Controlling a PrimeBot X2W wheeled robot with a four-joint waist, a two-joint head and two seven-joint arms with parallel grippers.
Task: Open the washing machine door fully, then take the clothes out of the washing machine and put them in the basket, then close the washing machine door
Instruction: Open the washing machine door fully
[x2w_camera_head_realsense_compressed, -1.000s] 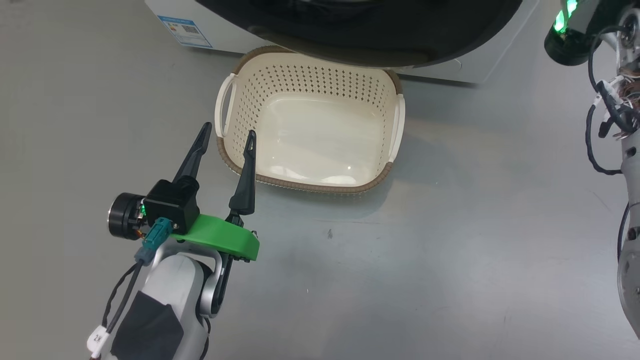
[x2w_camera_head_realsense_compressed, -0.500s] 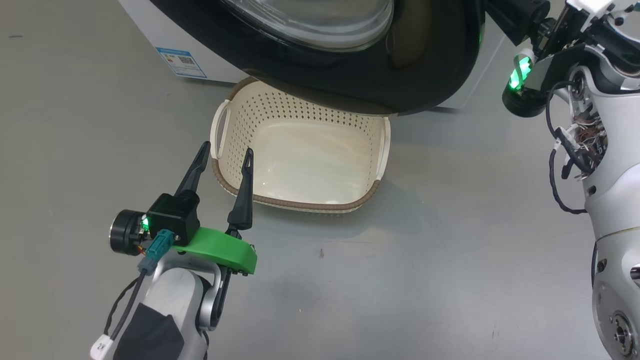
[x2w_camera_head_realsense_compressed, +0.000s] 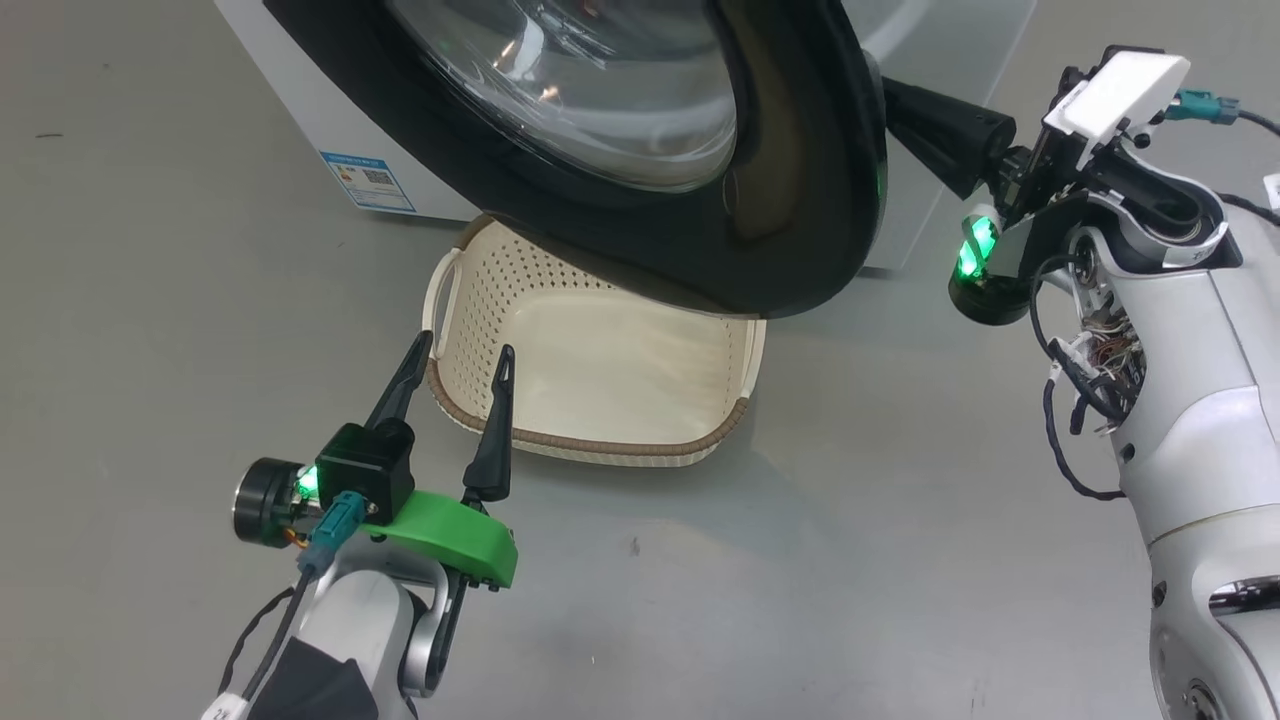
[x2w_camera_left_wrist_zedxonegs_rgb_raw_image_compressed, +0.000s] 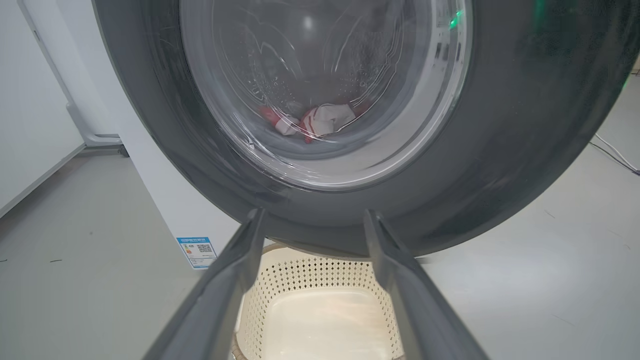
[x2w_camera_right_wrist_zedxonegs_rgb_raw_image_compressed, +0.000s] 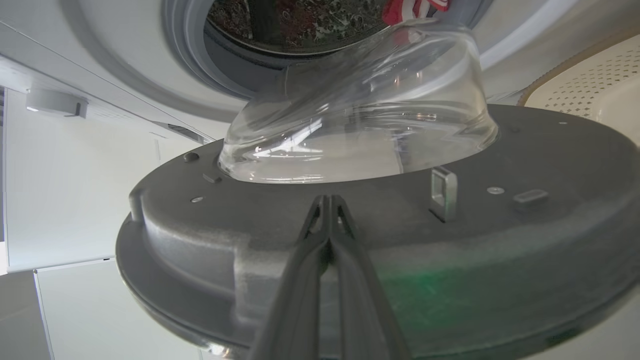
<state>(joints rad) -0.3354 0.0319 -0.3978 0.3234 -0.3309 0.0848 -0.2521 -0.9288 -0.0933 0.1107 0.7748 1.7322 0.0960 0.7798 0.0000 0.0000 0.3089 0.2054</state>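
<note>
Grey washing machine door (x2w_camera_right_wrist_zedxonegs_rgb_raw_image_compressed: 500, 235) against closed right claw (x2w_camera_right_wrist_zedxonegs_rgb_raw_image_compressed: 330, 200)

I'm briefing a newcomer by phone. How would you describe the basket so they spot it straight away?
Find the white washing machine with its black-rimmed door standing open. On the grey floor under that door sits the basket: cream, perforated sides, brown woven rim, unlike the glossy door.

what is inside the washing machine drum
Red and white clothes lie low in the drum, seen through the door glass. The door's black rim covers the rest, so more could be hidden.
</note>
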